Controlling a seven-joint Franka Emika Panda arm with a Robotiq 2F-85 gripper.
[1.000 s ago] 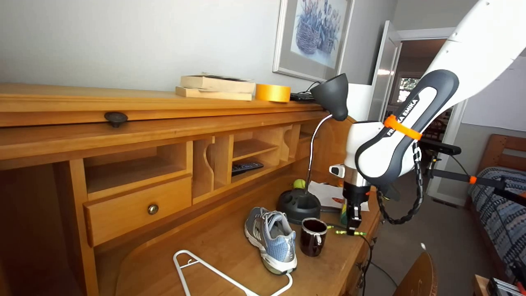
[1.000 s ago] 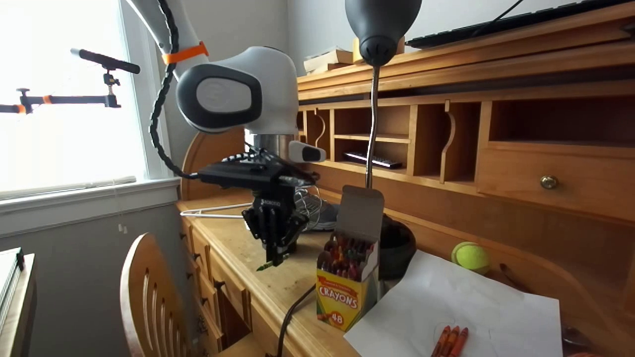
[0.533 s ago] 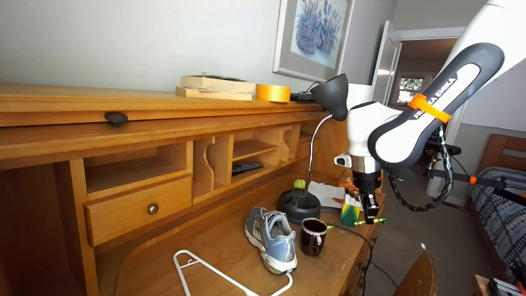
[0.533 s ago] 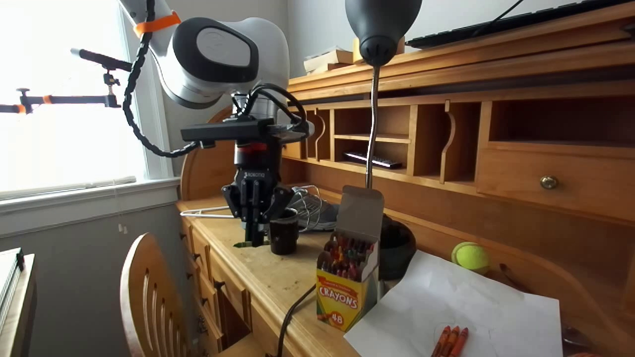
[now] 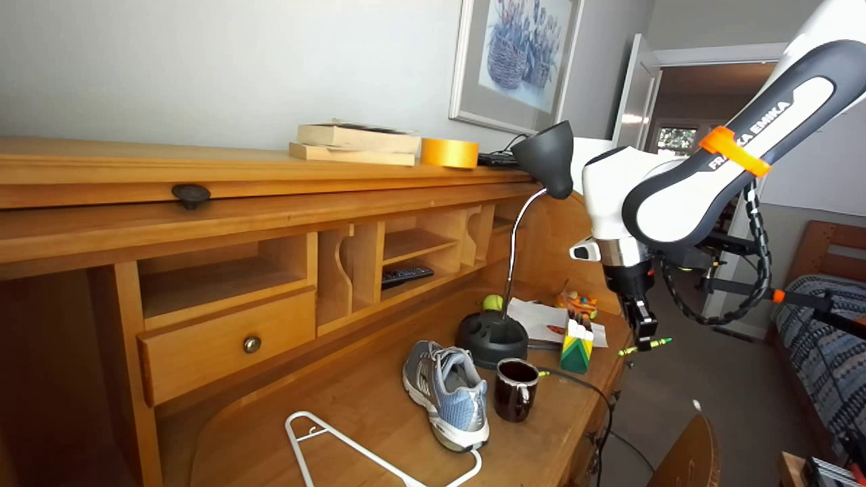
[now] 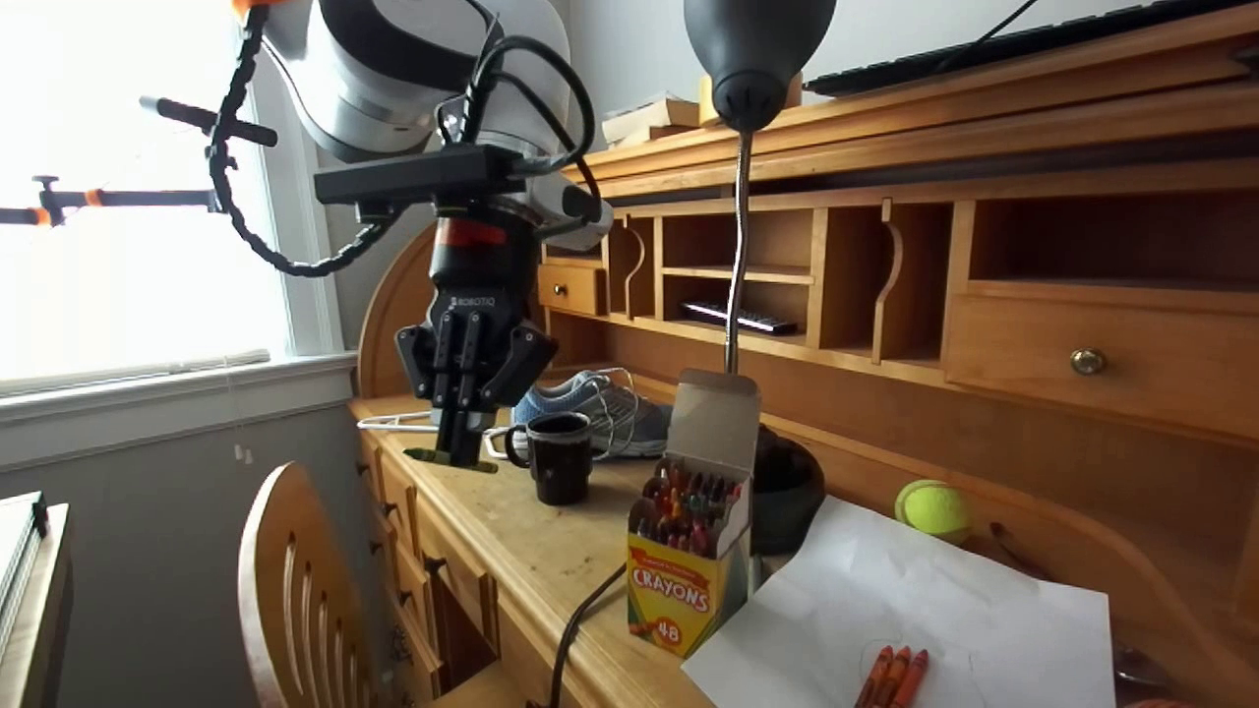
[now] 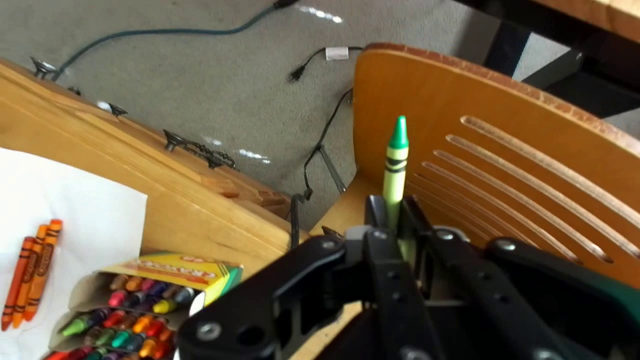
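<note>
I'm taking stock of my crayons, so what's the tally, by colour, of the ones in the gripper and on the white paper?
Slim, pointed green crayon, held in the black two-fingered gripper: 1
Slim, pointed orange to red-orange crayons, side by side on the white sheet of paper: 3
Total: 4

The green crayon (image 7: 395,172) is smooth wax wrapped in matt paper; the end effector (image 7: 393,210) looks matt, with shiny metal screws (image 7: 209,331). The desk (image 6: 551,541) is smooth, faintly glossy wood. The mug (image 5: 507,396) is glossy, the white sheet (image 6: 934,580) matt paper
</note>
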